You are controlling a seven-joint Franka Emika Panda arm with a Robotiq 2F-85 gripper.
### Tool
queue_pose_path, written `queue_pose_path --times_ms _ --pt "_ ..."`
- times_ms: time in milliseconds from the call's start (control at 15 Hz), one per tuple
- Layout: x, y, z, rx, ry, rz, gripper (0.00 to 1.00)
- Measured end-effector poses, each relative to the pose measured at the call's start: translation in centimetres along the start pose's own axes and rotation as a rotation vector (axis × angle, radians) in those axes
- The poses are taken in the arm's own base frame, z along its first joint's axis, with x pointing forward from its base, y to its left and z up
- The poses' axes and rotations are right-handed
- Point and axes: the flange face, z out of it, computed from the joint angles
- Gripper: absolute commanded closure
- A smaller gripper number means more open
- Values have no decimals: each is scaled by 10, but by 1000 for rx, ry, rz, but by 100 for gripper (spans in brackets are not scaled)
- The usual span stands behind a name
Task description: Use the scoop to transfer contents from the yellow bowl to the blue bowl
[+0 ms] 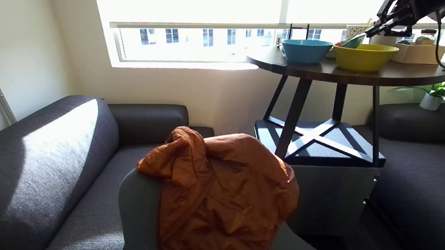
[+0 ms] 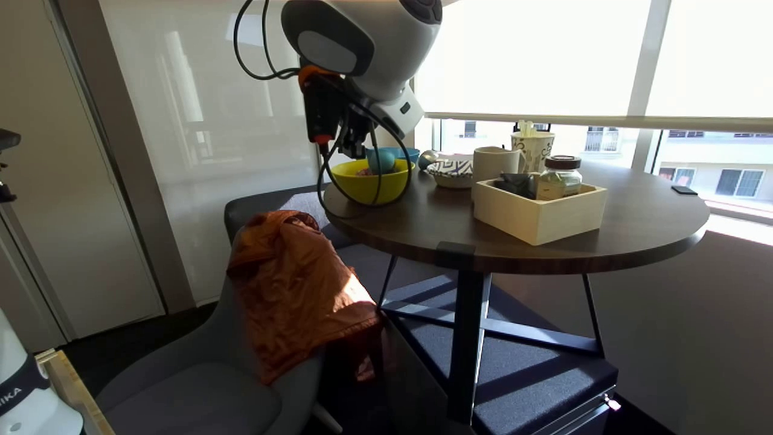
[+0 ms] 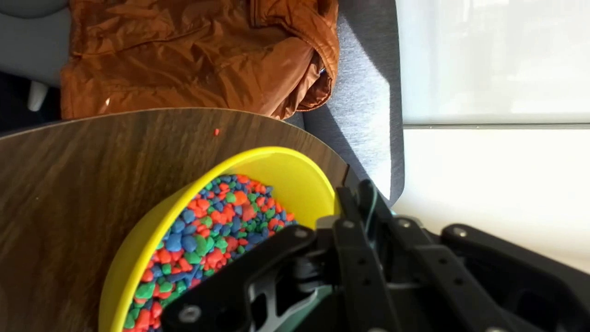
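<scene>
Fingers [image 3: 352,249] of my black gripper [image 1: 369,32] pinch a blue-green scoop [image 1: 352,42], tilted at the rim of a round yellow bowl [image 1: 363,60] of red, green and blue bits [image 3: 216,230]. Just past it, I see a round blue bowl [image 2: 412,155].

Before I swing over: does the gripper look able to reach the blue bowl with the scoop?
Likely yes: the gripper holds the scoop at the side of the yellow bowl nearest the blue bowl, and nothing tall shows between the bowls. A little lift may be needed.
</scene>
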Motion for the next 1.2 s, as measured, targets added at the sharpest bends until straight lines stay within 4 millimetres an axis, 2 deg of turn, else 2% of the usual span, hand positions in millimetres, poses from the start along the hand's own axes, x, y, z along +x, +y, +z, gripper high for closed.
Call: queue_pose_path --times_ms 467,667,933,1200 --pt "-12 22 -15 33 -28 -11 98" --pt "-21 27 -24 57 -27 -73 98" --pt "-28 19 -36 93 6 -168 98" --pt "-28 6 -42 150 47 -191 98"
